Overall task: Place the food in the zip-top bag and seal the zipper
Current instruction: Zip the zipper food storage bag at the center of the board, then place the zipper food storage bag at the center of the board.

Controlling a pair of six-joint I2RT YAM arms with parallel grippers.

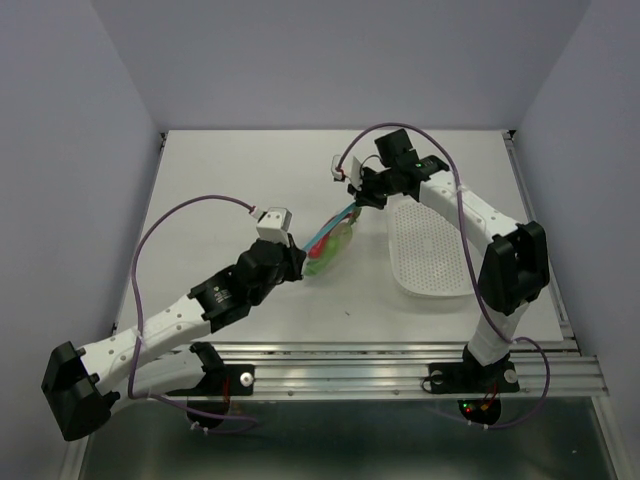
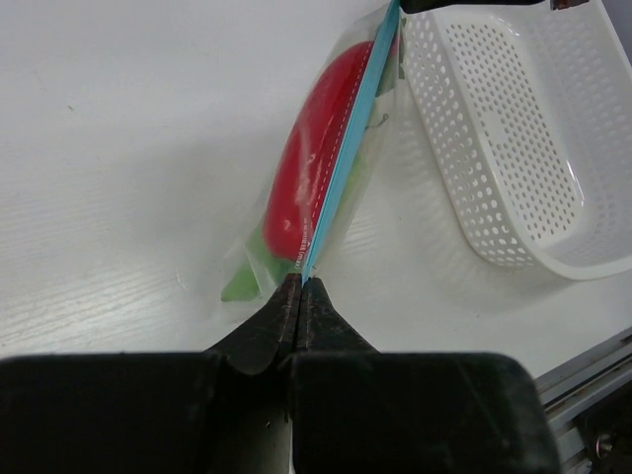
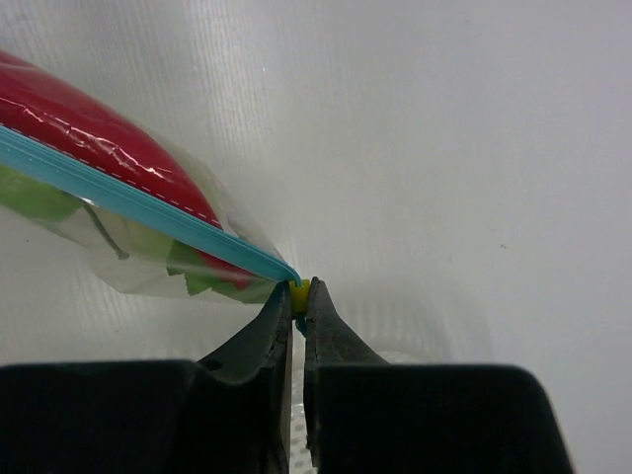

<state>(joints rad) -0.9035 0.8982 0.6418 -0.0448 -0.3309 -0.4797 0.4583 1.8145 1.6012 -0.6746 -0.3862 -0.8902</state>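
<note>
**Bag strung between two claws, food inside**

Zip-top bag [image 1: 335, 243] is held taut over mid-table, running 7 to 1 o'clock, with a white basket [image 1: 430, 250] at its 3 o'clock. Left gripper [image 2: 301, 283] is clenched on the near end of the zipper [image 2: 346, 158]. Right gripper [image 3: 300, 288] is clenched on the far end, a yellow tab [image 3: 299, 292] in its tips. Red chili [image 2: 311, 148] and green pod [image 3: 30, 197] are inside; the radish can't be made out. Risk — both holds are bare corner pinches: more pull could slip an end free and drop the bag, or spring the seal.
</note>
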